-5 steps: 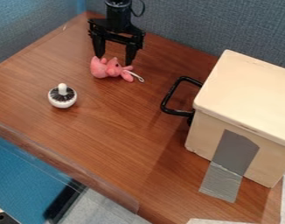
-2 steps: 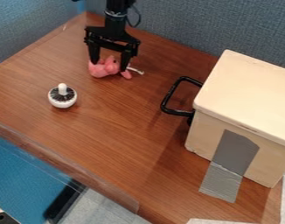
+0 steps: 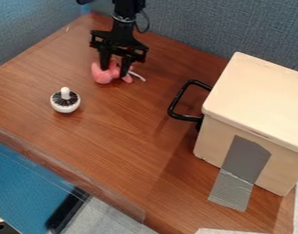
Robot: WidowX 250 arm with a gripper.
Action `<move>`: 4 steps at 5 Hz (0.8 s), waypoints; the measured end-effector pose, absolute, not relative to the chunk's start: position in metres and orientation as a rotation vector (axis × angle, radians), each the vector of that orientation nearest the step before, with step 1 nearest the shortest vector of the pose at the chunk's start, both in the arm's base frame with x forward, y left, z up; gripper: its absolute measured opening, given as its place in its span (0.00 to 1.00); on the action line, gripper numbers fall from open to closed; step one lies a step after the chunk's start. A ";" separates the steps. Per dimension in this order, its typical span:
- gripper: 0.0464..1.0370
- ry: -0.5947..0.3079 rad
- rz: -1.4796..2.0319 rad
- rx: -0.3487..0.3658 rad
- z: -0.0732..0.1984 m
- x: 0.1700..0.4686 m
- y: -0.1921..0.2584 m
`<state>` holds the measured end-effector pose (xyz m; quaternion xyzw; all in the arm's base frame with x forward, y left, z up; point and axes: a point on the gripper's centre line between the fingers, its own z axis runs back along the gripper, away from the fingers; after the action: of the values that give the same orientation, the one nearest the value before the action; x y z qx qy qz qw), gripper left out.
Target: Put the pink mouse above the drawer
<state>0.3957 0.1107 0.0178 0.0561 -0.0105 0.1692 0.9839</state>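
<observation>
The black gripper [image 3: 114, 71] is low over the table's far left part, its two fingers shut on the pink mouse [image 3: 101, 76]. The soft toy lies on the wood, bulging out on the left of the fingers, with a pale tail-like cord off to the right. Parts of its middle are hidden behind the fingers. At the right stands the drawer [image 3: 261, 100], a pale wooden box with a flat top and a black handle [image 3: 178, 101] facing left.
A small white brush with a rounded base [image 3: 65, 103] sits left of centre on the brown table [image 3: 127, 151]. Grey tape [image 3: 237, 176] runs from the box's front down to the table. Blue-grey partitions [image 3: 194, 27] border the back.
The gripper has come down around the mouse, and its fingers have drawn closer together on it. The toy has shifted slightly, its cord now angled differently.
</observation>
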 end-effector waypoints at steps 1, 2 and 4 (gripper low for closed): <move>0.24 -0.031 0.316 0.090 0.023 0.397 0.100; 0.15 -0.098 0.288 0.029 0.041 0.402 0.078; 0.06 -0.189 0.211 -0.038 0.085 0.409 0.017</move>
<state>0.4088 0.0169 0.0853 -0.0191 -0.0942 0.1049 0.9898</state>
